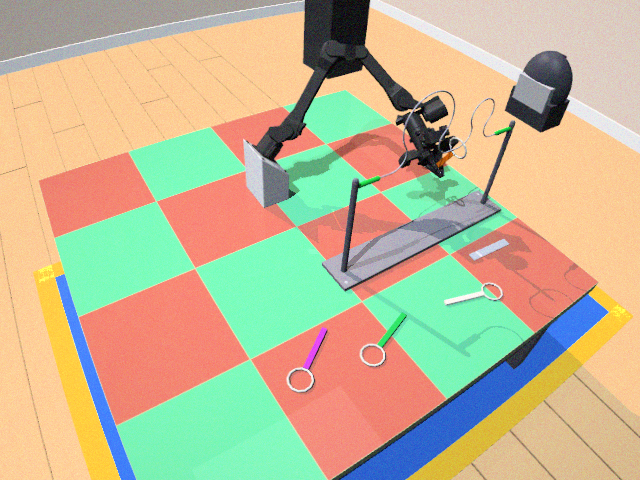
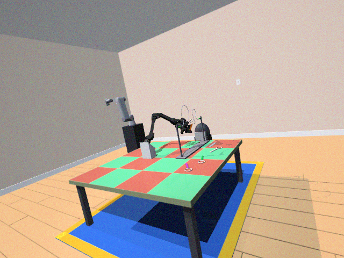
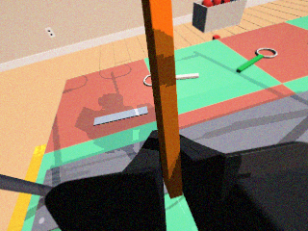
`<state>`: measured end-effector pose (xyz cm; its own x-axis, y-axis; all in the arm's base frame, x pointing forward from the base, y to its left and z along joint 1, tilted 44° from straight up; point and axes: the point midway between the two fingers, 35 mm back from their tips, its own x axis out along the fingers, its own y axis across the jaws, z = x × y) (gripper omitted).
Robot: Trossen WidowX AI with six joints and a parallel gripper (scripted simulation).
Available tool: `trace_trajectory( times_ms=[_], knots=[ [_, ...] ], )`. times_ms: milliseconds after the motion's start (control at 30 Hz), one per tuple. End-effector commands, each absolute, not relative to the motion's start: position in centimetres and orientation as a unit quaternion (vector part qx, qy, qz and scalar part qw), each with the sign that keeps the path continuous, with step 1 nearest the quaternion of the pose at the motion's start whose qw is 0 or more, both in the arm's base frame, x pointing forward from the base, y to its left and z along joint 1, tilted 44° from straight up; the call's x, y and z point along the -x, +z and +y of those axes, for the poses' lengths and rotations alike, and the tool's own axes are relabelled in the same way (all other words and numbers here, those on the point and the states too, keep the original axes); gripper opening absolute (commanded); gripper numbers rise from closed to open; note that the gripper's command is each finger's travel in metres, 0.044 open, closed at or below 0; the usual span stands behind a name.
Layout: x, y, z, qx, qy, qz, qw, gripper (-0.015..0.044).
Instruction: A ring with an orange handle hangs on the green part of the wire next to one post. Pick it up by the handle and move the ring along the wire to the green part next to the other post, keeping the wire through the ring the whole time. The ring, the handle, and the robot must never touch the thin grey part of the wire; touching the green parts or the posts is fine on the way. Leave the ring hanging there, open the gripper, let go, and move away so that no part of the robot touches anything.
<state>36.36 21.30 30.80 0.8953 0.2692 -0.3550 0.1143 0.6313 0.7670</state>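
My black two-finger gripper point(image 1: 439, 164) point(image 2: 190, 130) point(image 3: 160, 134) is closed on the flat orange handle point(image 1: 445, 159) point(image 2: 191, 127) point(image 3: 164, 72). The pale round ring point(image 1: 456, 156) point(image 2: 192, 119) is at the upper end of this handle, in the middle part of the thin grey wire point(image 1: 433, 93) point(image 2: 182, 106), between the two dark posts point(image 1: 349, 227) point(image 1: 497, 166) point(image 2: 178, 141) point(image 2: 202, 129). Whether the ring touches the wire, I cannot tell. The wire makes a tall loop near my wrist; if I turn or lift carelessly, my arm could brush it. Also, a ring not centred may scrape at the bend.
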Motion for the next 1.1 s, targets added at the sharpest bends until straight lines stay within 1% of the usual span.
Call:
trace_trajectory(
  times_ms=[0,1067],
  knots=[
    [-36.3,29.9,20.6,-0.402,0.034,0.227,0.887,-0.0150],
    [-36.3,26.3,17.1,-0.328,0.008,0.232,0.916,-0.0150]
  ],
)
